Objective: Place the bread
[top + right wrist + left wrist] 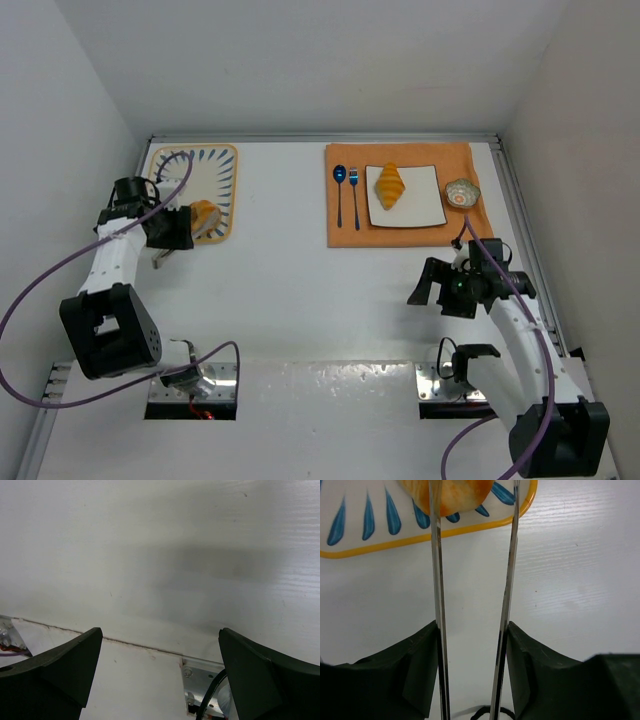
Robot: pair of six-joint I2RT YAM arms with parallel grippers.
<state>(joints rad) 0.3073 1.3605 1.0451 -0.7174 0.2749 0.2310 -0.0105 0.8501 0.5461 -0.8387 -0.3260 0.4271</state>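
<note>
- Currently the left gripper (193,224) stands about half open over the near corner of the patterned tray (215,170). It holds a pair of metal tongs.
- The bun (452,495) lies on that tray close to the yellow rim. One arm of the tongs crosses in front of it, and the other stands clear of its side.
- Risk: closing from this offset likely pinches only part of the bun, or shoves it over the rim onto the worktop (300,300).
- Risk: the narrow blades on soft pastry may dent or tear it if squeezed hard, and may drop it if the grip is light.
- The croissant (389,185) already sits mid-plate on the white plate (422,205), so there is little bare room if the bun goes there. A careless set-down could nudge it, the blue cutlery (347,190) or the small bowl (462,193).
- The right gripper (160,670) hangs wide open and empty near the orange mat (450,160). A crossing left arm could meet it.
</note>
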